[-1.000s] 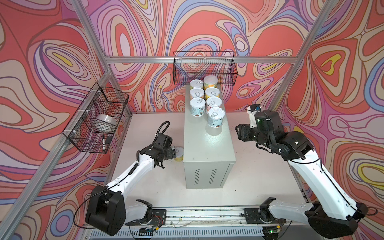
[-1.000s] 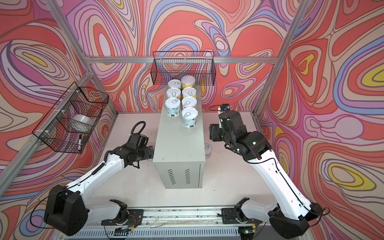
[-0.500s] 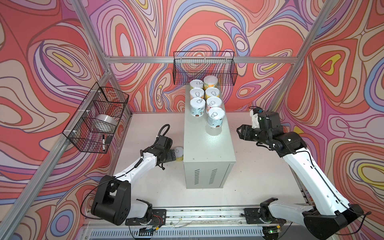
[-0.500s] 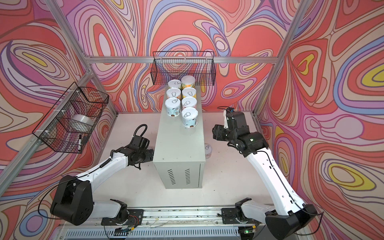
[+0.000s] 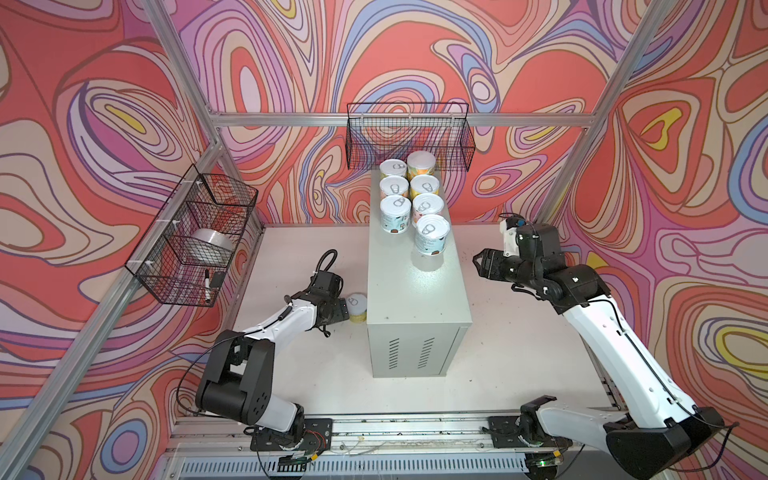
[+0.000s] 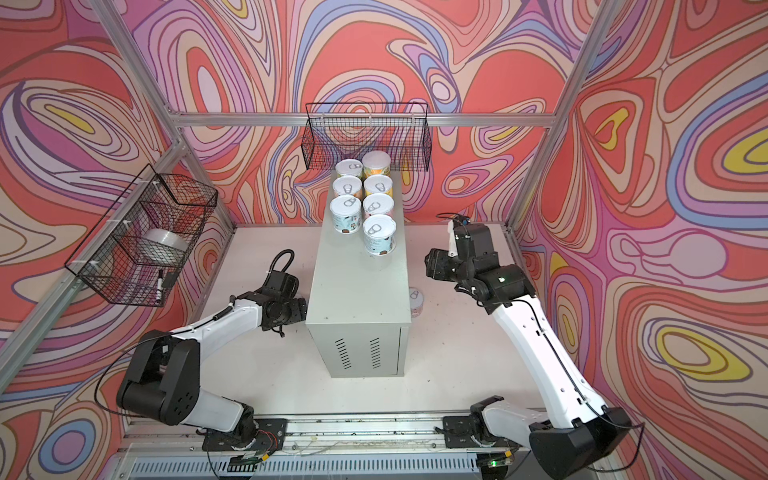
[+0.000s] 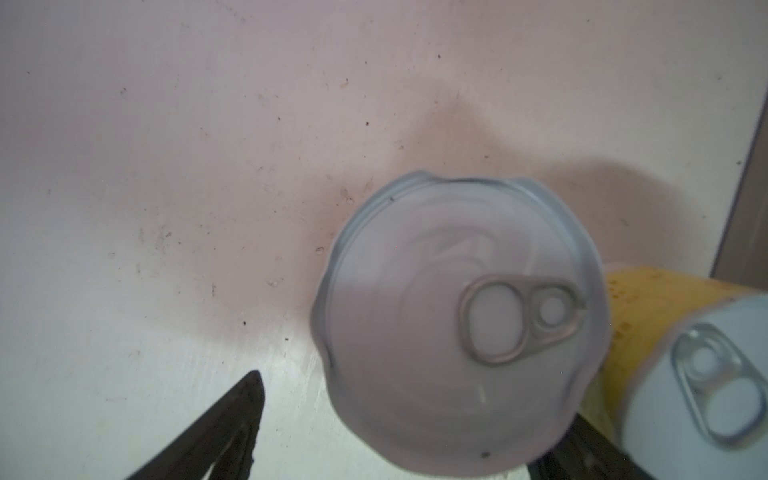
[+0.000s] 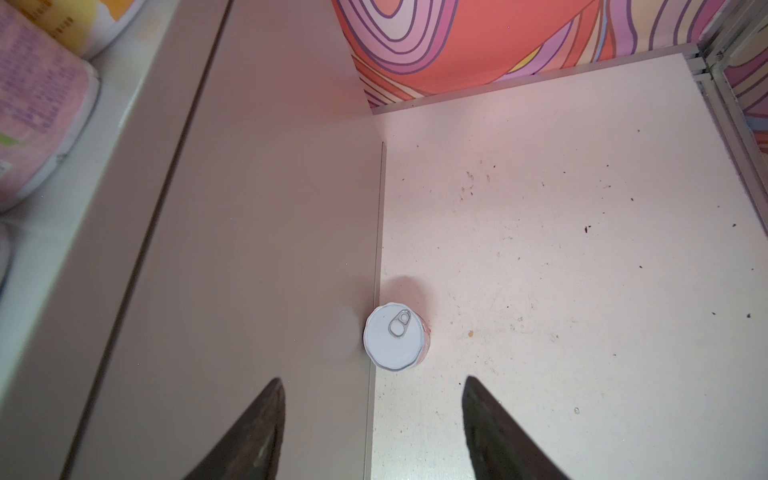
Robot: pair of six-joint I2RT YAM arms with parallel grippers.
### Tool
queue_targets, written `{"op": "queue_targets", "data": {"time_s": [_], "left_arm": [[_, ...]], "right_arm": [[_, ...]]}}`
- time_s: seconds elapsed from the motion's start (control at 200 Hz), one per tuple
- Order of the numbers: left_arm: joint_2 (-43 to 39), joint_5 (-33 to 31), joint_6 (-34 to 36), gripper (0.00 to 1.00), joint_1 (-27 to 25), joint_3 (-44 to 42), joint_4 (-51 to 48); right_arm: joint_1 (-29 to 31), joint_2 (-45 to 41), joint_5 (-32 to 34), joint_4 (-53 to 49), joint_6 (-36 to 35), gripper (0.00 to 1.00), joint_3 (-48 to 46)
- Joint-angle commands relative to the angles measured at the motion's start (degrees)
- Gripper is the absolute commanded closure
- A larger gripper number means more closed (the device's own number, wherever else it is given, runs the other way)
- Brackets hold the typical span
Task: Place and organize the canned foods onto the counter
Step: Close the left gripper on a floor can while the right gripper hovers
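Yellow can (image 7: pixel 648 316) shows unreadable print; left gripper (image 7: pixel 415 399) jaws apart around neighbouring can (image 7: pixel 457 324), right gripper (image 8: pixel 374 382) jaws apart, empty.

White-shelled arms (image 5: pixel 611 349), black joints (image 5: pixel 575 282), looped black cables (image 5: pixel 321 261), tapered black right claw (image 8: pixel 372 379).

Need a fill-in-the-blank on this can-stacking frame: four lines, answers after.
1. Cans standing on the counter: ____.
2. The right gripper has its jaws ____ and holds nothing.
3. In a top view, the pink can stands on the tabletop to the ____ of the counter.
4. The silvery roll of tape lies in a wire ____ on the left wall.

Answers: seven; open; right; basket.
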Motion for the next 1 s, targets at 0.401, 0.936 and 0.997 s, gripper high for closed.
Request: {"op": "queue_targets", "data": {"time_s": [0.401, 0.936, 0.997], "left_arm": [[8.6, -0.5, -0.3, 0.04, 1.5, 8.1, 4.2], [12.5, -1.7, -3.0, 0.12, 1.5, 6.1, 5.7], [13.2, -1.6, -2.8, 0.15, 1.5, 6.8, 5.3]], "right_arm": [[-0.4, 0.1, -2.1, 3.4, 0.3, 0.31, -3.2], [-0.5, 0.8, -2.3, 5.6, 0.5, 0.31, -5.6], [-0.5, 0.8, -2.3, 5.9, 0.5, 0.31, -5.8]]}}
